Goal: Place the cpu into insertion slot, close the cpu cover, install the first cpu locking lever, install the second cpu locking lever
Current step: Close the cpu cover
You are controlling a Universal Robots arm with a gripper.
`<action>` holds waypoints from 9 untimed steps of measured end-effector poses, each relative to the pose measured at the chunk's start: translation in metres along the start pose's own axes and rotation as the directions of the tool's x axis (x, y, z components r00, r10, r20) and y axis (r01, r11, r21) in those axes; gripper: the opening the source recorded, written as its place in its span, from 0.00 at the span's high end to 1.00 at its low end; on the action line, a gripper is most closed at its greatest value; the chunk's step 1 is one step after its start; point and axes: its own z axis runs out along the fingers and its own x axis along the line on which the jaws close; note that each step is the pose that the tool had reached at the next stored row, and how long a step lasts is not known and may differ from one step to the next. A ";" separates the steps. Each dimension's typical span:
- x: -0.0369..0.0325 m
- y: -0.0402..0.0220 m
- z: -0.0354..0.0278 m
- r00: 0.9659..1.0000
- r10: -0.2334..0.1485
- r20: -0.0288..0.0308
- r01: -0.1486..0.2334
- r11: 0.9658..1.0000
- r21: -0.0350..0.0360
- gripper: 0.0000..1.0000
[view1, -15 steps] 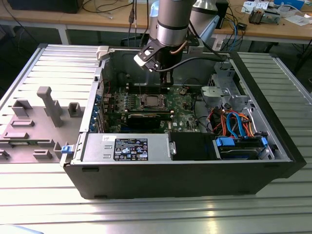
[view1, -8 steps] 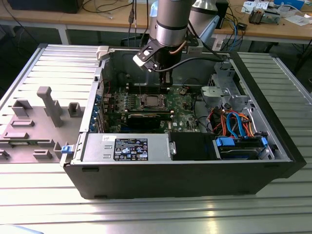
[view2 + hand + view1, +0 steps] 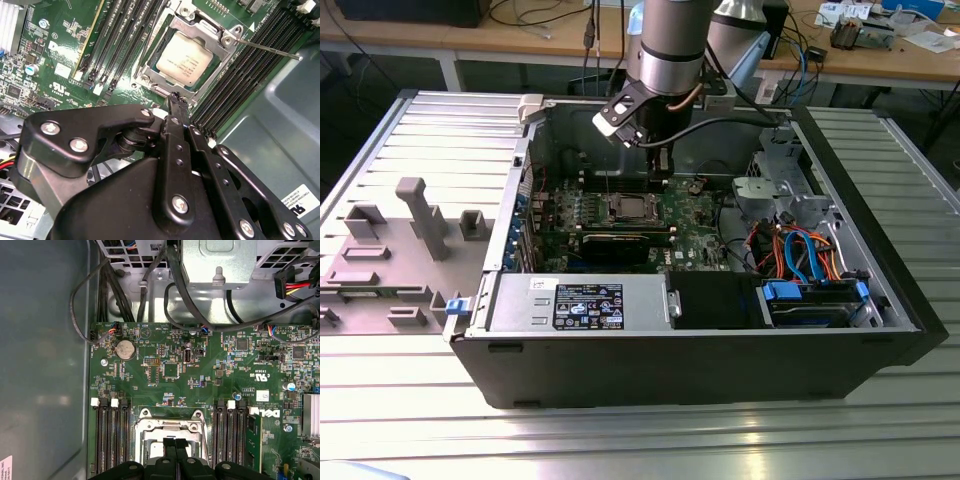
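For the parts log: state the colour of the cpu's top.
Dull silver-grey cpu, best in the second wrist view.

One cpu (image 3: 184,59), one cpu cover (image 3: 218,40), one green motherboard (image 3: 200,382), one coin battery (image 3: 124,348) and one open computer case (image 3: 700,370) are showing.

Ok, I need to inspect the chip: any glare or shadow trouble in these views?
In the second wrist view the cpu is evenly lit, no glare; in the first wrist view the gripper blocks part of it; in the exterior view bright reflections streak the ribbed table.

The black label (image 3: 588,305) on the power supply (image 3: 520,303) bears seemingly illegible print.
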 end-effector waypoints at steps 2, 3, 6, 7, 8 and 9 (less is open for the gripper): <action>-0.0002 -0.0006 -0.0001 1.000 0.000 0.000 0.000 1.000 0.000 0.89; -0.0002 -0.0008 -0.0001 1.000 0.000 0.000 0.000 1.000 0.000 0.89; -0.0005 -0.0015 -0.0001 1.000 0.000 0.000 0.000 1.000 0.000 0.89; -0.0005 -0.0018 0.0000 1.000 0.000 0.000 0.000 1.000 0.000 0.89; -0.0006 -0.0020 0.0000 1.000 0.000 0.000 0.000 1.000 0.000 0.89; -0.0006 -0.0022 0.0000 1.000 0.000 0.000 0.000 1.000 0.000 0.89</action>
